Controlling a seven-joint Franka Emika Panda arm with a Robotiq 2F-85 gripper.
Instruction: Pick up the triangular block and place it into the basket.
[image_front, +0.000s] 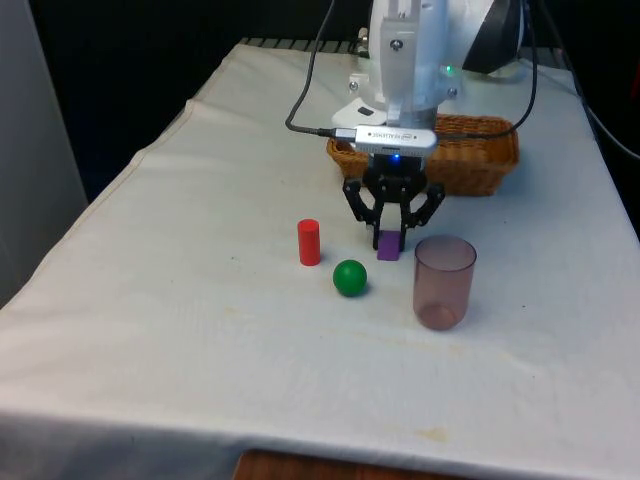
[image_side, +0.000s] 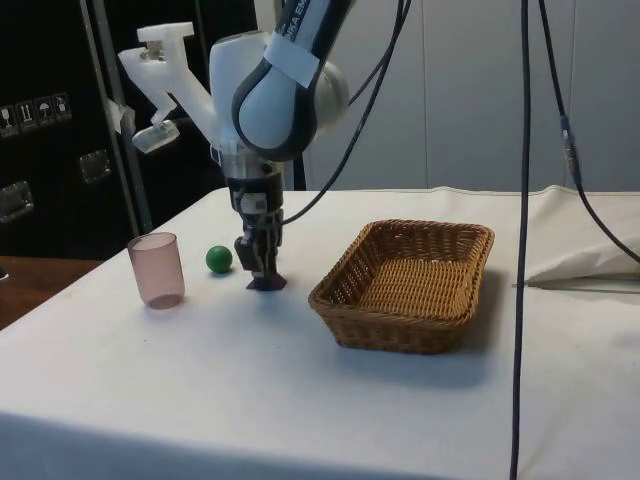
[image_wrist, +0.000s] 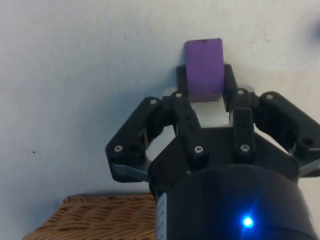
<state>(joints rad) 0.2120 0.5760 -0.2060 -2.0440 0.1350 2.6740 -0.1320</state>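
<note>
Cylinder (image_front: 309, 242) first, red and upright on the cloth (image_front: 180, 330) at the front view's left of the group, and just to its right sits the green ball (image_front: 350, 278), a touch nearer the camera. Next across comes the gripper (image_front: 391, 238), down at the cloth, its fingers (image_wrist: 230, 87) clamped on either side of the purple block (image_front: 388, 247), which rests on the cloth between them. In the wrist view the block (image_wrist: 204, 69) is squeezed at its near end, the far end poking out past the fingertips. Further right stands the pinkish cup (image_front: 443, 281), upright, close to the block but apart. Behind the gripper sits the wicker basket (image_front: 487, 165), well clear in the side view (image_side: 410, 275)
</note>
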